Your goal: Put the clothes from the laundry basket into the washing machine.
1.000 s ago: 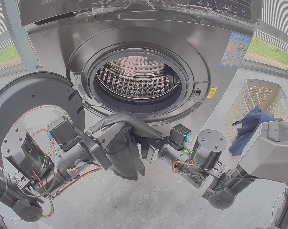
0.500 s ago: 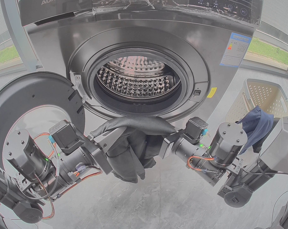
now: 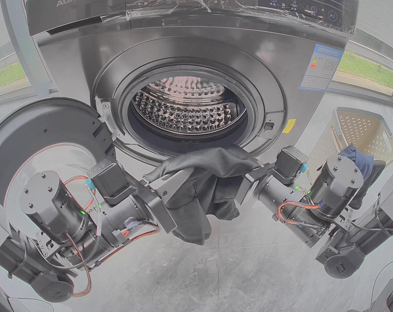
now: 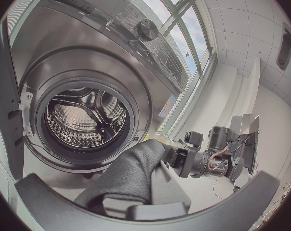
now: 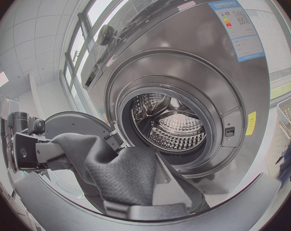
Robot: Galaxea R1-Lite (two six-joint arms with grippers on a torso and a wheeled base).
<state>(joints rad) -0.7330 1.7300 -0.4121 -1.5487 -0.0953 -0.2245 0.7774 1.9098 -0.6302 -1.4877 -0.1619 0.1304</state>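
Note:
A dark grey garment [image 3: 207, 174] hangs stretched between both grippers just below the open mouth of the washing machine [image 3: 188, 109]. My left gripper [image 3: 179, 183] is shut on its left part, my right gripper [image 3: 248, 180] shut on its right part. The cloth drapes over the left gripper [image 4: 145, 190] and over the right gripper [image 5: 145, 193], hiding the fingertips. The steel drum [image 3: 185, 102] has no clothes in it. A blue garment [image 3: 359, 159] hangs over the rim of the beige laundry basket [image 3: 361, 128] at the right.
The round machine door [image 3: 40, 139] stands swung open at the left, close to my left arm. Grey tiled floor [image 3: 231, 274] lies below the garment. The basket sits on the floor right of the machine.
The right gripper has carried its part of the grey garment up and to the right, nearer the drum opening. The right arm has drawn back toward the right, spreading the cloth wider.

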